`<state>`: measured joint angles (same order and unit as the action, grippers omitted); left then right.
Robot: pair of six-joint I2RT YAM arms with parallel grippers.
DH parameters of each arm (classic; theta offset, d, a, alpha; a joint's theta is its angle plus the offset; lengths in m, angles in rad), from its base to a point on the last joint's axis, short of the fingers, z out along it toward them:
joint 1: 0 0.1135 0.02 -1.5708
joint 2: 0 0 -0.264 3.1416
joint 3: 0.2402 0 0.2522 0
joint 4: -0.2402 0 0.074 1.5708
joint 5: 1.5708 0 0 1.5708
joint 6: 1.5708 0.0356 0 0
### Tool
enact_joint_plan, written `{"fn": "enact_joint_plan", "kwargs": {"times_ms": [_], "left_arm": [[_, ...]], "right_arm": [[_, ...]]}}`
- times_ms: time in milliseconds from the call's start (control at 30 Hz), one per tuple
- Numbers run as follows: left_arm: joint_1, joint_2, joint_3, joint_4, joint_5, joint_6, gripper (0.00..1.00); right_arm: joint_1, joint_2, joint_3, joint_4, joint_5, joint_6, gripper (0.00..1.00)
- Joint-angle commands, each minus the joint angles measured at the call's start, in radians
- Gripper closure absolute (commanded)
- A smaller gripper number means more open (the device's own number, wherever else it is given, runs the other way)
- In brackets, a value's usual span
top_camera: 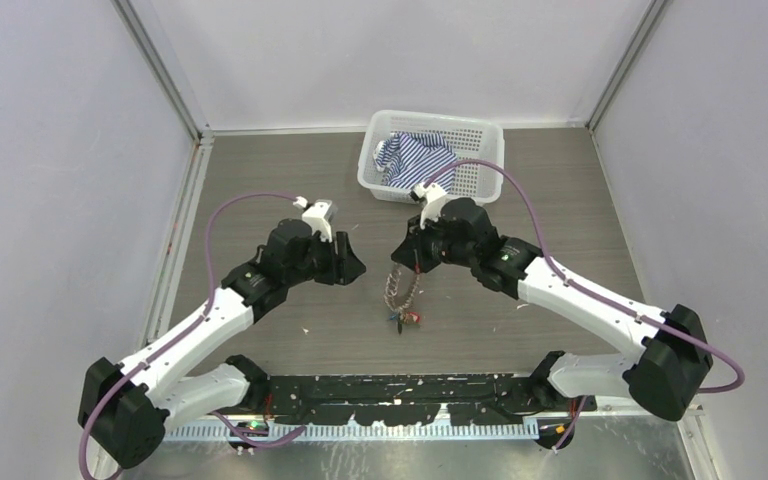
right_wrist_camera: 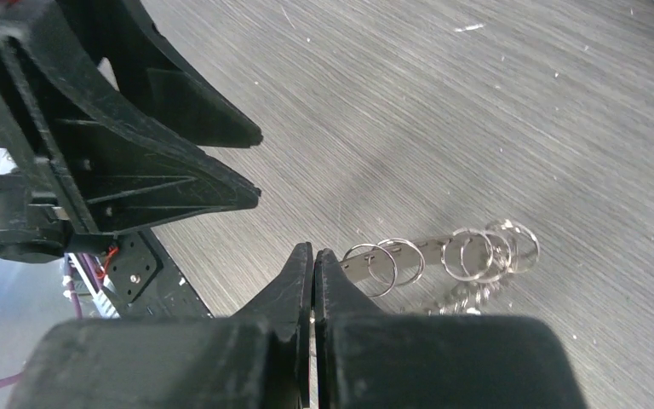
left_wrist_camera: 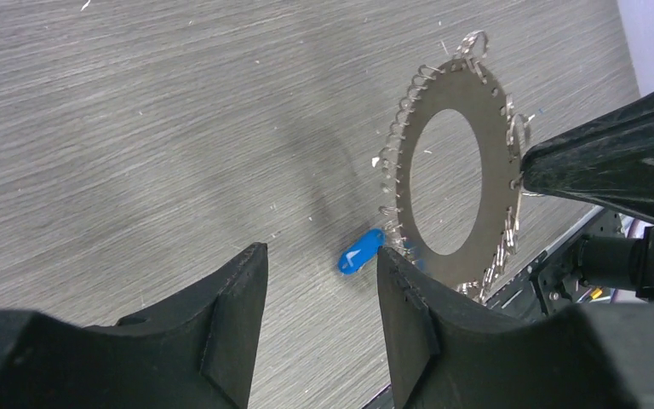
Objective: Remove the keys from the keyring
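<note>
The keyring (left_wrist_camera: 498, 183), a flat metal hoop rimmed with small silvery rings, stands on edge over the table, and its edge is pinched in my shut right gripper (right_wrist_camera: 312, 250). In the right wrist view the keyring (right_wrist_camera: 433, 250) shows edge-on, running away from the fingertips. A blue key head (left_wrist_camera: 359, 252) hangs at the hoop's low end, just beyond my left gripper (left_wrist_camera: 321, 254). That gripper is part open and holds nothing between its fingers. From above, the keys (top_camera: 407, 319) dangle below the keyring (top_camera: 402, 287), between the left gripper (top_camera: 356, 268) and the right gripper (top_camera: 406, 256).
A white plastic basket (top_camera: 484, 134) with a striped cloth (top_camera: 415, 158) stands at the back of the wood-grain table. Grey walls close in both sides. The black base rail (top_camera: 400, 392) runs along the near edge.
</note>
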<state>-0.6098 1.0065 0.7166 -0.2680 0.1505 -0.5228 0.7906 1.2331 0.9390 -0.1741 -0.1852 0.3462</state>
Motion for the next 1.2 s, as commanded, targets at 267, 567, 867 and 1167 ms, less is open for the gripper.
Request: {"fn": "enact_joint_plan", "kwargs": {"times_ms": [267, 567, 867, 1167], "left_arm": [[-0.007, -0.100, -0.061, 0.019, -0.049, -0.047, 0.43], [-0.007, -0.130, -0.123, 0.019, -0.084, -0.090, 0.34], [-0.007, -0.084, -0.126, 0.051, -0.053, -0.107, 0.27], [-0.009, -0.011, -0.106, 0.086, 0.001, -0.117, 0.28]], "right_arm": [[-0.005, 0.350, 0.222, -0.019, 0.082, 0.160, 0.99], [0.002, 0.461, 0.324, -0.014, 0.164, 0.234, 0.75], [0.006, 0.269, 0.122, -0.101, 0.288, 0.219, 0.36], [0.205, 0.225, -0.074, -0.088, 0.423, 0.262, 0.53]]}}
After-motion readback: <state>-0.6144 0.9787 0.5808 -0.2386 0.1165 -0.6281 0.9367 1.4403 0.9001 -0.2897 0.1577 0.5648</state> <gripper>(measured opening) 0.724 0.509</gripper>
